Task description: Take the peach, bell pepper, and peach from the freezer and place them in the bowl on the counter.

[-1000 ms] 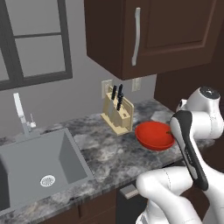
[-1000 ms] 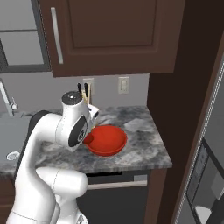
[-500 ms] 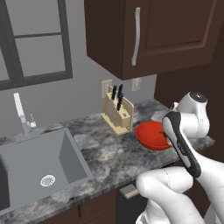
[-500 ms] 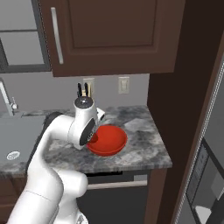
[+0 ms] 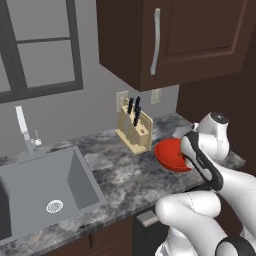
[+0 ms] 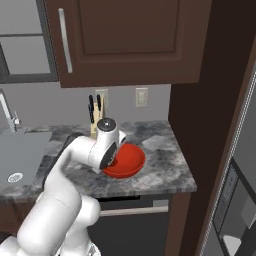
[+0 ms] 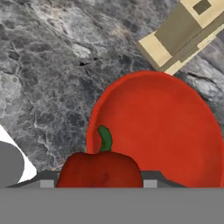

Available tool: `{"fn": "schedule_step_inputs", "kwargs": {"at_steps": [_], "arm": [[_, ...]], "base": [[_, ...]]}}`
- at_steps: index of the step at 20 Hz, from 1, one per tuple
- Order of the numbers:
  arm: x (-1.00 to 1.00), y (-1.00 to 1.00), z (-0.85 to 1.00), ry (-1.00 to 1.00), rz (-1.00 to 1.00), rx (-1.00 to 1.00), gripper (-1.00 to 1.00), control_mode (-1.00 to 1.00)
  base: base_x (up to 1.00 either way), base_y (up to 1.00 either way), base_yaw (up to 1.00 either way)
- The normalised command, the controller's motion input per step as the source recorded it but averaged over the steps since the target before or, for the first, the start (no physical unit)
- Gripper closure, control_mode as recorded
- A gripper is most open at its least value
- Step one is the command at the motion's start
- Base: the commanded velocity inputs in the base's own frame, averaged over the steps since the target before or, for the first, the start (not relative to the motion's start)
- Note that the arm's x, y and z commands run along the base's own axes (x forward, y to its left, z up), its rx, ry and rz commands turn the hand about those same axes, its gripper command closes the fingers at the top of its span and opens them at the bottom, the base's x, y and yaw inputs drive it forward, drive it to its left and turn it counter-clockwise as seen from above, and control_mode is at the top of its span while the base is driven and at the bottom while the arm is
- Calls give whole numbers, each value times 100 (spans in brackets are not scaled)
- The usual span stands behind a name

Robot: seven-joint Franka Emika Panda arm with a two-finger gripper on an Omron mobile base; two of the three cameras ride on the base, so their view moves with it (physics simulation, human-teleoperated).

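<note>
A glossy deep-red bell pepper [image 7: 99,170] with a green stem sits between the jaws of my gripper [image 7: 99,178], which is shut on it. It hangs just above the near rim of the wide red bowl [image 7: 175,127]. The bowl [image 5: 167,152] stands on the marbled counter [image 5: 125,175], and my hand partly hides it [image 6: 131,160] in both base views. Nothing else lies in the part of the bowl that I see. The peaches are out of view. A grey fridge front [image 6: 245,150] shows at the right edge; I cannot tell which part is the freezer.
A wooden knife block [image 5: 134,130] stands just behind the bowl against the wall. A steel sink [image 5: 40,185] with a faucet [image 5: 22,125] lies to the left. Dark upper cabinets [image 6: 125,40] hang overhead, and a dark panel [image 6: 210,100] bounds the counter on the right.
The arm has swung toward the bowl with the bell pepper, and the hand now hangs over the bowl's near rim. The grip has not changed.
</note>
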Motion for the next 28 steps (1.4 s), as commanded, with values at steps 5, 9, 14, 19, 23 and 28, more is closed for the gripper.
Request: {"fn": "schedule_step_inputs", "kwargs": {"at_steps": [5, 9, 14, 19, 23, 28], "arm": [[39, -1, -37, 8, 0, 1, 100, -100], [26, 0, -19, 1, 0, 0, 100, -100], [36, 0, -17, 0, 0, 1, 100, -100], [38, -14, -26, 0, 0, 4, 100, -100], [40, -17, -33, 0, 0, 4, 100, -100], [40, -5, -31, 0, 0, 1, 100, -100]], "base": [[0, 0, 0], [0, 0, 0], [0, 0, 0], [0, 0, 0], [0, 0, 0], [0, 0, 0]]}}
